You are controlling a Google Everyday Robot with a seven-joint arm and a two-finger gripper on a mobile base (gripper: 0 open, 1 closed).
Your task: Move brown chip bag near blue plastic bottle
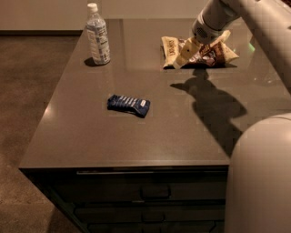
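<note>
We see the brown chip bag (213,53) lying flat at the far right of the worktop (113,150). Its long axis runs left to right, roughly along the far edge. One tan-yellow end points left toward the blue plastic bottle (97,36), and the other points right. Its dark middle carries white lettering that we cannot read.

The bottle stands upright near the far left corner, white cap on top, well apart from the bag. Its pale label shows print that we cannot make out either.

The end effector (185,54) sits over the left part of the bag, reaching down from the upper right on the arm (227,13). It touches or nearly touches the bag (its fingers are apart, not clamped on it).

We count one chip bag, one bottle and one small dark blue striped packet (128,105). The packet lies nearer the front, about mid-worktop, apart from both.
</note>
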